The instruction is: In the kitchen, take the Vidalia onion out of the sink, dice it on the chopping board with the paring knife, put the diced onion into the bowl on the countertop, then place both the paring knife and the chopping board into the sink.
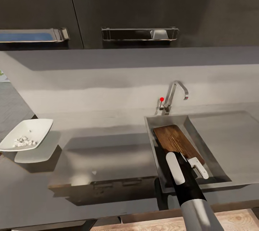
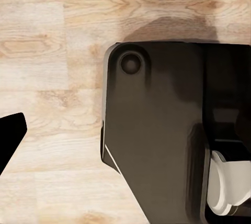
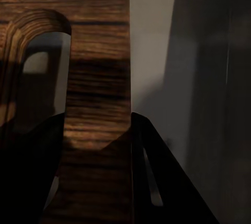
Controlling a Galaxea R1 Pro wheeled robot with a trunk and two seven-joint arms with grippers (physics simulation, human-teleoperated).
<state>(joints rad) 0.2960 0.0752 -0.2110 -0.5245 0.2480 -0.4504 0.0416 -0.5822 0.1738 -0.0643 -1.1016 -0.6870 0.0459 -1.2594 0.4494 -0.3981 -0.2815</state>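
The brown chopping board (image 1: 174,139) lies tilted inside the grey sink (image 1: 212,168), its far end toward the faucet. My right gripper (image 1: 187,166) is shut on the board's near end; the right wrist view has the wood grain (image 3: 99,51) between both dark fingers (image 3: 151,172). At the counter's left, the white bowl (image 1: 36,128) holds pale diced onion pieces (image 1: 24,141). The paring knife is hidden or out of view. One dark fingertip (image 2: 10,138) of my left gripper sits wide at the frame edge, nothing in it.
The chrome faucet (image 1: 175,92) with its red-tipped lever (image 1: 162,99) stands behind the sink. Grey countertop (image 1: 108,159) stretches between bowl and sink. Dark wall cabinets (image 1: 136,8) hang above. The left wrist view looks down at the wooden floor (image 2: 52,78) and my dark base (image 2: 157,130).
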